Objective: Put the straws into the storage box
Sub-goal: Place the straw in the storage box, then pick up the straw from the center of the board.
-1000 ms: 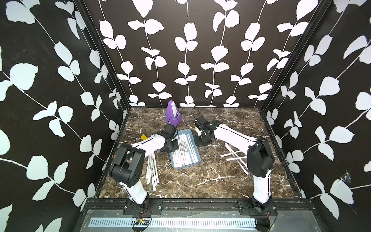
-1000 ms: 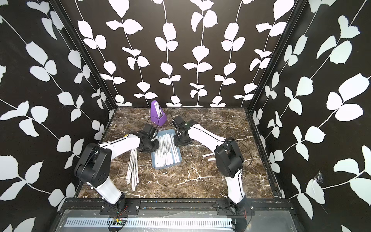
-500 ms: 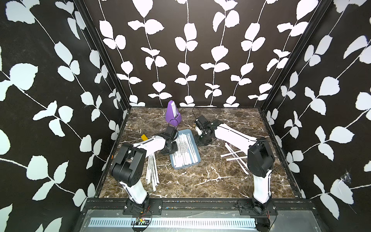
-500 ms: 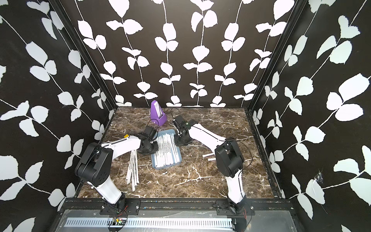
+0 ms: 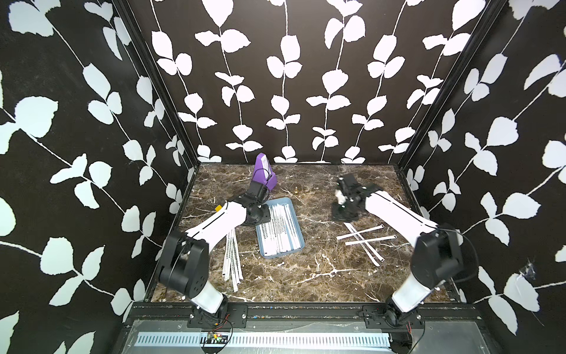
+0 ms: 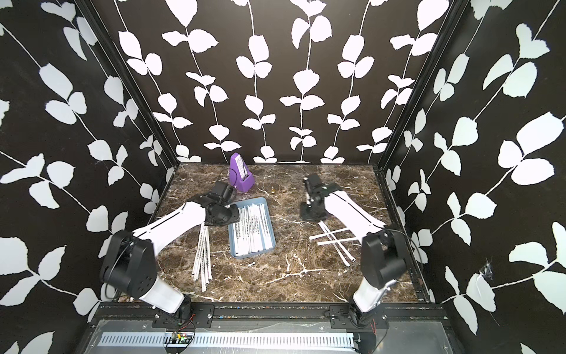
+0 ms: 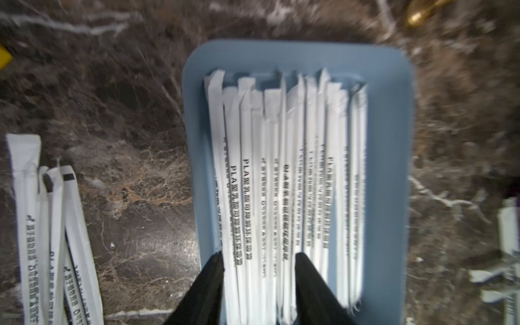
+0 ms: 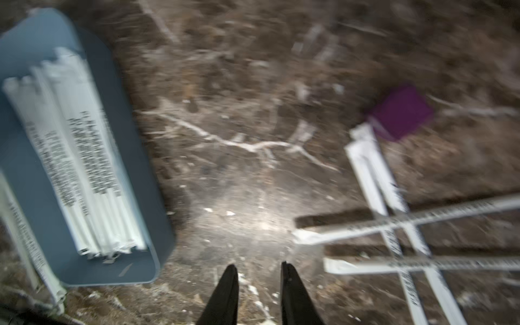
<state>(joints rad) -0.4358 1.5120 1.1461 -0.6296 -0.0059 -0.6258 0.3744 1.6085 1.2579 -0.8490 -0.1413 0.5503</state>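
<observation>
Blue tray (image 7: 394,140) holds straws (image 7: 281,168), left gripper (image 7: 260,254) released above them.
The right gripper (image 8: 259,267) slightly parted, empty, over table (image 8: 253,112) near crossed loose straws (image 8: 422,218).

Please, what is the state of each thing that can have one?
Light blue plastic tray: flat, full of white paper-wrapped straws.
Loose straw pile: on table, outside tray.
Crossed straws: on table, outside tray.
Purple pyramid metronome: upright.
Left gripper: fingers apart, empty.
Right gripper: fingers apart, empty.
</observation>
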